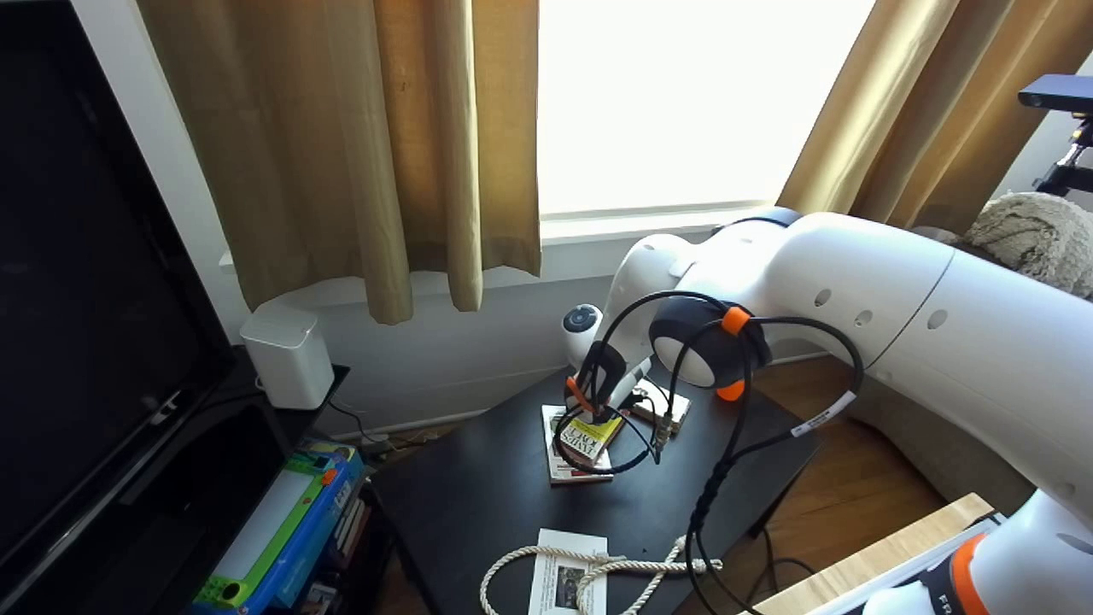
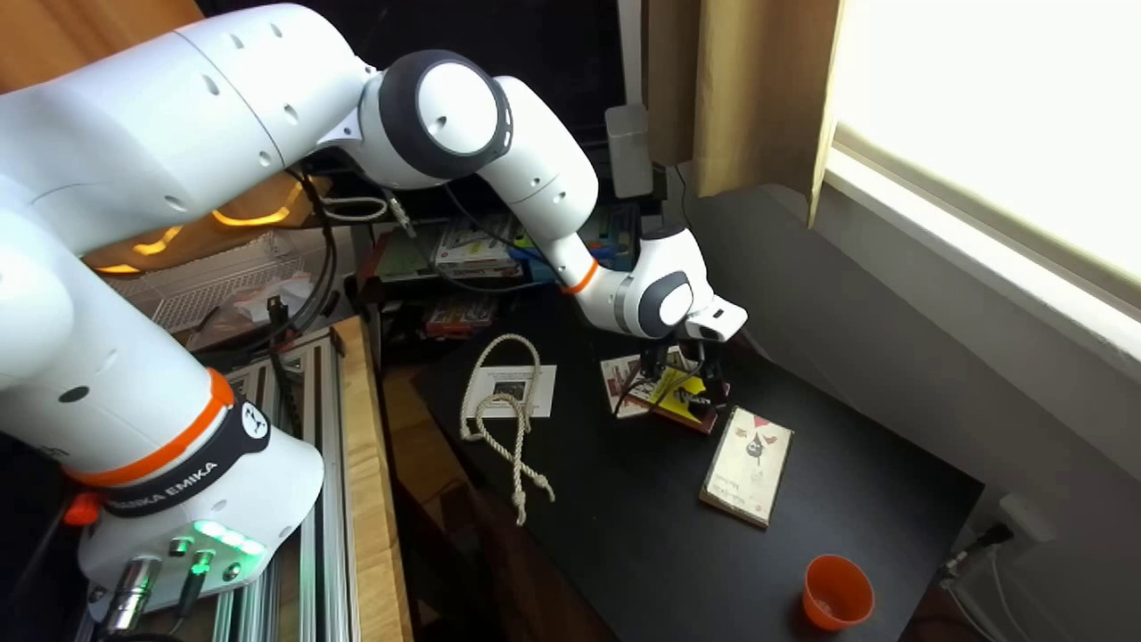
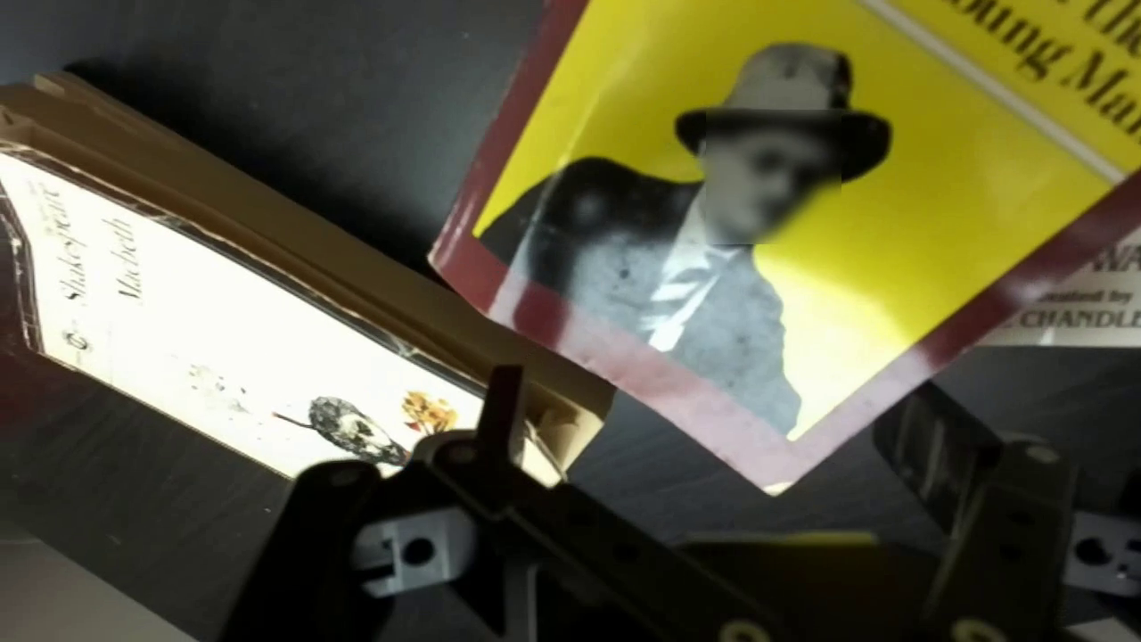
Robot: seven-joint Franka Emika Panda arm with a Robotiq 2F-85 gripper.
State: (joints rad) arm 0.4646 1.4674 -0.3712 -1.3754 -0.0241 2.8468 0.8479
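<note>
Well, my black two-fingered gripper (image 3: 716, 437) is spread wide, holding nothing. The yellow paper book with dark red edges (image 3: 793, 267) lies just ahead, one corner facing the gap, its long side slanting up and right in the wrist view.

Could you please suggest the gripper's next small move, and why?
Perhaps close the gripper slowly on the corner of the yellow book: in the wrist view the fingers stand apart with that corner between them, though their height is unclear.
</note>
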